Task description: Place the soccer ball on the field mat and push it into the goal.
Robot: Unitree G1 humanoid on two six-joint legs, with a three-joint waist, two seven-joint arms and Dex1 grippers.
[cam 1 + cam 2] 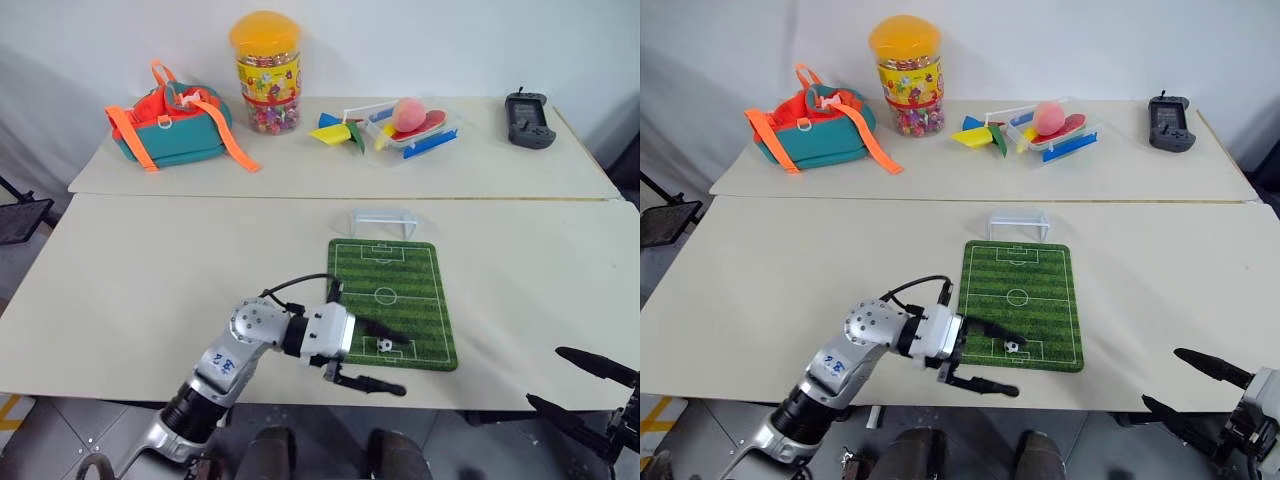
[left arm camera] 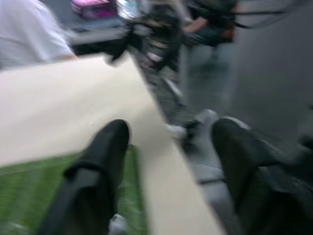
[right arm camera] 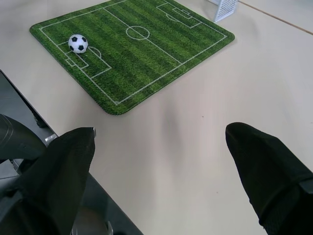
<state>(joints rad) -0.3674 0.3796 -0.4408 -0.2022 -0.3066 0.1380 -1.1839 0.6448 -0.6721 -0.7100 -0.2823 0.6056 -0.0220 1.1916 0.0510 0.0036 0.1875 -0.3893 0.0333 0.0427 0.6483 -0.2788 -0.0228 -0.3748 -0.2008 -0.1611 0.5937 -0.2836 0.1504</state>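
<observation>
Soccer ball (image 1: pixel 385 345) seen resting on field mat (image 1: pixel 390 300), near end, goal (image 1: pixel 384 221) at far edge. Left hand (image 1: pixel 384 360) fingers spread beside ball, nothing held. Right hand (image 3: pixel 161 161) spread, empty.

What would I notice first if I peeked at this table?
Probably the bright green field mat near the front edge of the table, with the tiny soccer ball sitting on its near end, just beside the open left gripper. A little white goal waits past the far end.
</observation>
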